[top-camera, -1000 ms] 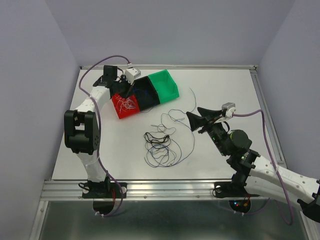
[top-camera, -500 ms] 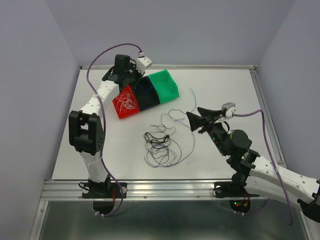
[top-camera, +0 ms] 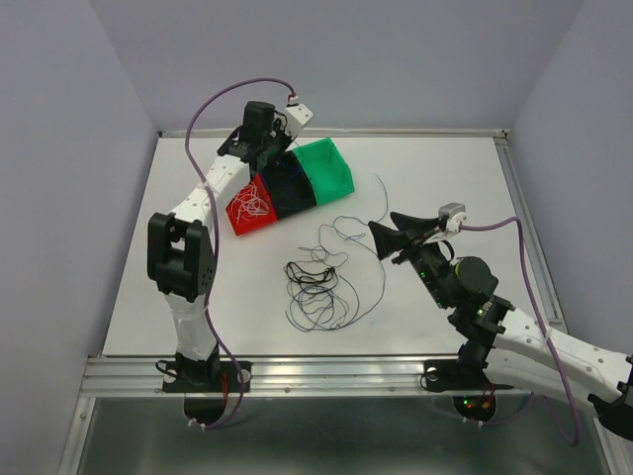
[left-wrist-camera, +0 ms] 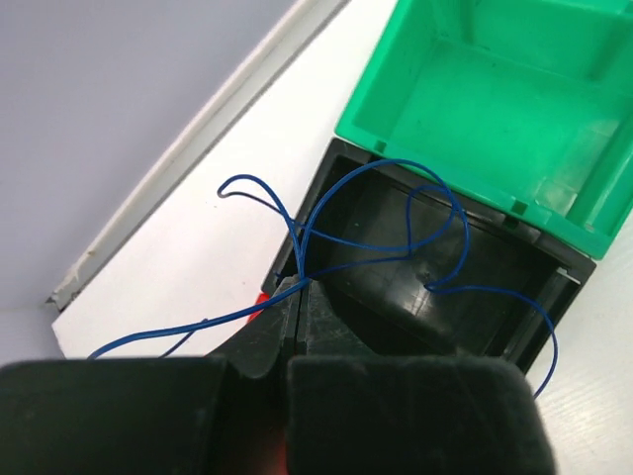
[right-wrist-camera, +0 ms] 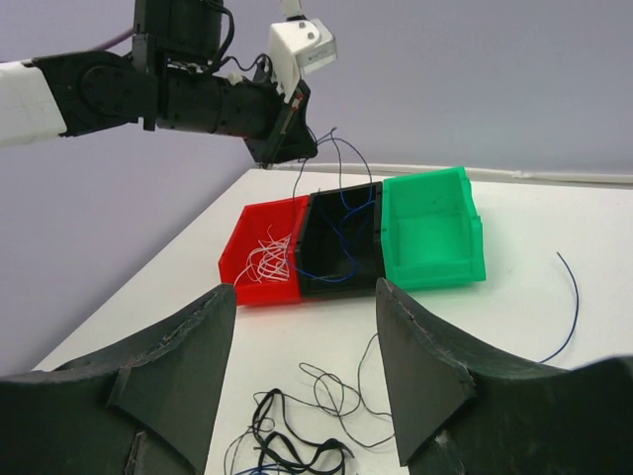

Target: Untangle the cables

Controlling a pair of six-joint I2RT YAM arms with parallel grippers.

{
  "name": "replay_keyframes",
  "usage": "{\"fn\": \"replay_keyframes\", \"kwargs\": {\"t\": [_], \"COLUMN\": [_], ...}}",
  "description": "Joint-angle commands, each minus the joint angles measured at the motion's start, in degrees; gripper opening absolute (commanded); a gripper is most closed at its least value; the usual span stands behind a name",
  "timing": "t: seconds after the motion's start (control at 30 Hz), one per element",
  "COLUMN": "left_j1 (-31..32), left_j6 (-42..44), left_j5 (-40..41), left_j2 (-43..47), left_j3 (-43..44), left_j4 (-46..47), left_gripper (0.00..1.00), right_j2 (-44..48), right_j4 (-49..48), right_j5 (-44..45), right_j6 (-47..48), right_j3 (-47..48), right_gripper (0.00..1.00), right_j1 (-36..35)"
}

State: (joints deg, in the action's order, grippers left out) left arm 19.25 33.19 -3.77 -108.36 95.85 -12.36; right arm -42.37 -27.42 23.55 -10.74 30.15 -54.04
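Note:
My left gripper [top-camera: 273, 161] is shut on a thin dark blue cable [left-wrist-camera: 435, 226] and holds it over the black bin [top-camera: 299, 204]. The cable's loops hang into that bin, and one end trails left over the table. From the right wrist view the left gripper [right-wrist-camera: 289, 148] is raised above the bins with the blue cable [right-wrist-camera: 341, 213] dangling. A tangle of black, grey and blue cables [top-camera: 316, 282] lies mid-table, just left of my right gripper [top-camera: 386, 236]. The right gripper is open and empty, with the tangle [right-wrist-camera: 297, 460] below its fingers. White cables [right-wrist-camera: 269, 259] lie in the red bin [right-wrist-camera: 259, 294].
Three bins stand in a row at the back left: red bin [top-camera: 255, 228], black bin, green bin [top-camera: 342, 184]. The green bin [left-wrist-camera: 465, 168] holds nothing. A loose blue cable [top-camera: 381, 190] lies right of the green bin. A raised rail [top-camera: 396, 132] edges the table's far side.
My left arm has swung right and risen, from over the red bin to over the black bin, with the blue cable in its grip. The right arm has not moved.

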Motion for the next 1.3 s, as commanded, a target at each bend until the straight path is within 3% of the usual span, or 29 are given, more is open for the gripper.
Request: {"fn": "replay_keyframes", "kwargs": {"t": [0.0,0.27,0.47,0.67,0.93,1.07,1.27], "left_j1": [0.6,3.0,3.0,3.1,3.0,2.6,1.8], "left_j6": [-0.7,0.6,4.3,8.5,15.8,17.4,17.1], "left_j5": [0.5,3.3,5.2,5.0,5.4,5.4,-4.3], "left_j2": [0.6,1.0,3.3,3.6,7.4,3.8,-5.3], "left_j3": [7.0,7.2,-2.9,-6.3,-19.6,-17.3,-6.0], "left_j4": [-0.6,-0.4,11.1,10.0,12.1,8.6,-0.4], "left_gripper": [0.00,0.00,0.00,0.00,0.00,0.00,0.00], "right_j2": [0.4,0.4,0.7,0.8,0.4,-0.1,-0.3], "right_j4": [-0.9,-0.9,-0.9,-0.9,-0.9,-0.9,-0.9], "right_j5": [0.0,0.0,-0.1,0.0,-0.2,-0.1,0.1], "right_j6": [-0.2,-0.2,-0.3,-0.3,-0.4,-0.5,-0.5], "right_j3": [0.5,0.5,0.4,0.4,0.5,0.5,0.7], "right_gripper": [0.64,0.64,0.64,0.64,0.64,0.64,0.64], "right_j1": [-0.1,-0.1,0.0,0.0,0.0,-0.1,-0.1]}}
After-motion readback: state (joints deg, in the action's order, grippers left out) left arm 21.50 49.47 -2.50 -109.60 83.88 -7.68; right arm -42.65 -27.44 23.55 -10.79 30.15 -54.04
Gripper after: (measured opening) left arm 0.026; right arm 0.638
